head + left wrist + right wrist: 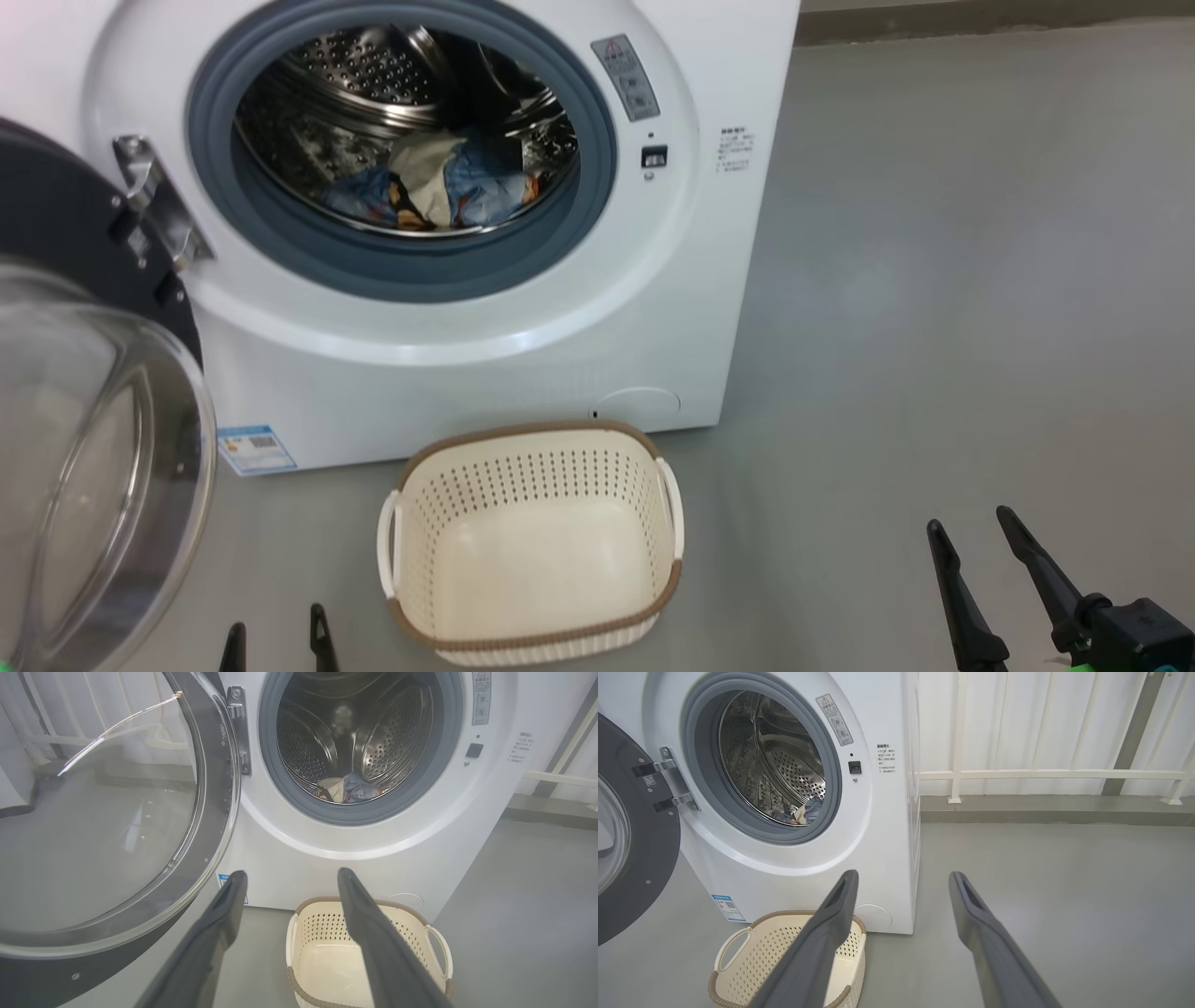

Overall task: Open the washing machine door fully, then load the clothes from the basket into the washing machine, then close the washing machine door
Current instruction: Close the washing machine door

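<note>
With the clothes (pixel 439 187) lying in the drum (pixel 373 75) of the washing machine (pixel 467 373) and the basket (pixel 523 467) empty, the washing machine door (pixel 93 448) stands swung open leftward, just ahead of the spread, empty left hand (pixel 277 644) and well apart from the equally spread right hand (pixel 968 521).
</note>
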Robot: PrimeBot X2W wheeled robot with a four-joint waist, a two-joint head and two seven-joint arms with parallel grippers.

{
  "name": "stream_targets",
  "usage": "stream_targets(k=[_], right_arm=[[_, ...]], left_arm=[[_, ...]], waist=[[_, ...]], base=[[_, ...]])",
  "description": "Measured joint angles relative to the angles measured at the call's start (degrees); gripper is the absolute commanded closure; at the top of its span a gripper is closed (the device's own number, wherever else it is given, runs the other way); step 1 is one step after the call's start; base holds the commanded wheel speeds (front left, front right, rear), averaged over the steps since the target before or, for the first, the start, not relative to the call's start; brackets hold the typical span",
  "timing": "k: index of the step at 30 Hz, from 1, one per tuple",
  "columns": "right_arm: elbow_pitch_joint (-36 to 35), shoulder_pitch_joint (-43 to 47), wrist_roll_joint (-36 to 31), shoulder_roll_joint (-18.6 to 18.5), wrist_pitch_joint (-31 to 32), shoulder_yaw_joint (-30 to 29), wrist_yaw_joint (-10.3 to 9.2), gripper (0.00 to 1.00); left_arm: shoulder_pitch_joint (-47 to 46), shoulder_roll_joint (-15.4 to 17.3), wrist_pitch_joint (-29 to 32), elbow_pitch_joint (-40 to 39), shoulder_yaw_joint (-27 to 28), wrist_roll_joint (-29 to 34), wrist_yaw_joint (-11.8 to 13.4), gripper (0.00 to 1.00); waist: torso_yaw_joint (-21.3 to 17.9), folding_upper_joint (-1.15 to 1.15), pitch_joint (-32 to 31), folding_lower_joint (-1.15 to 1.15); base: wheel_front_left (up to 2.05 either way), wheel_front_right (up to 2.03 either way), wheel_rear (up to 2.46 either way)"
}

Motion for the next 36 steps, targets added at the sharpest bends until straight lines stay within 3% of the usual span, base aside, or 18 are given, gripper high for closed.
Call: stream_targets(k=[9, 20, 28, 36], right_arm=[[0.00, 0.92, -0.01, 0.15, 0.00, 0.01, 0.00, 0.00], [-0.02, 0.94, -0.08, 0.41, 0.00, 0.02, 0.00, 0.00], [-0.36, 0.92, -1.51, 0.36, 0.00, 1.19, 0.00, 0.00], [-0.47, 0.04, -1.85, -0.08, 0.00, 3.96, 0.00, 0.00]], left_arm=[[0.87, 0.00, 0.00, -0.16, 0.13, 0.00, -0.41, 0.00], [0.87, 0.00, 0.00, -0.29, 0.18, 0.00, -0.41, 0.00], [0.89, 0.00, 0.00, -1.37, 0.92, 0.96, -0.18, 0.00], [2.88, 0.01, 0.00, -2.63, 2.57, 1.00, -0.01, 0.00]], waist=[[0.03, 0.00, -0.14, 0.00], [1.07, 0.00, -0.32, 0.00], [4.78, 0.00, -0.81, 0.00], [11.14, 0.00, -1.74, 0.00]], base=[[-1.06, 1.06, 0.00], [-0.07, 0.07, 0.00], [0.00, 0.00, 0.00], [0.00, 0.00, 0.00]])
